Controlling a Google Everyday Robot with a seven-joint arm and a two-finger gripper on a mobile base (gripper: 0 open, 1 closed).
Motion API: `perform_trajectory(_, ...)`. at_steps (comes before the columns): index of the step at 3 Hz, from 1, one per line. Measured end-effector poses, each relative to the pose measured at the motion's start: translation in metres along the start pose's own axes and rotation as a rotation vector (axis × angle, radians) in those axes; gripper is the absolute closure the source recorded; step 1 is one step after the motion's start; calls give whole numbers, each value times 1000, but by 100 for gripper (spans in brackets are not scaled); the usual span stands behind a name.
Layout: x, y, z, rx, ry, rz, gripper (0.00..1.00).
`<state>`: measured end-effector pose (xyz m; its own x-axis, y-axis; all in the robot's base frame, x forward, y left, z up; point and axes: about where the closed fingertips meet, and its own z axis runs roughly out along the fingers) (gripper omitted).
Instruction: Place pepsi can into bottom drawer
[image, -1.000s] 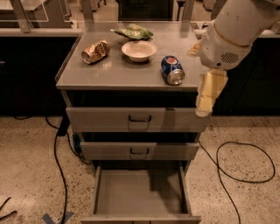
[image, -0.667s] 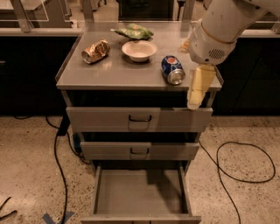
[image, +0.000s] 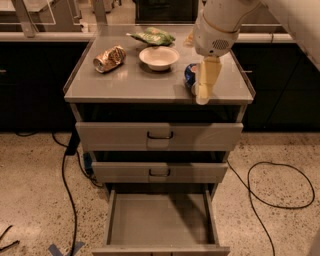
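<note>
A crushed gold-brown can (image: 109, 58) is lying at the left of the tabletop (image: 130, 86), with a white bowl (image: 159, 57) and a green bag (image: 152, 36) further right. The pepsi can (image: 189, 76) is sitting near the right front edge, showing only a blue sliver. The rest is hiding behind the gripper (image: 202, 96), which is hanging just in front of it. The gripper is spread fully open. Below 2 drawer fronts, the bottom drawer (image: 157, 220) is standing pulled out, its front cut off.

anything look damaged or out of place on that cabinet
The gold-brown can at the cabinet top's back left is crumpled and lies on its side. The hand hangs at the front right, in front of the pepsi can. Nothing looks spilled.
</note>
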<state>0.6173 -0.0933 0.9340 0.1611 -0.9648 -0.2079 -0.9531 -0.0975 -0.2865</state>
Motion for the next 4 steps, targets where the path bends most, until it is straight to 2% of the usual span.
perform_trajectory(2,-4,2,5,4,18,-8,0)
perform_trajectory(4,-14,-14,46,-5,63,-47,0)
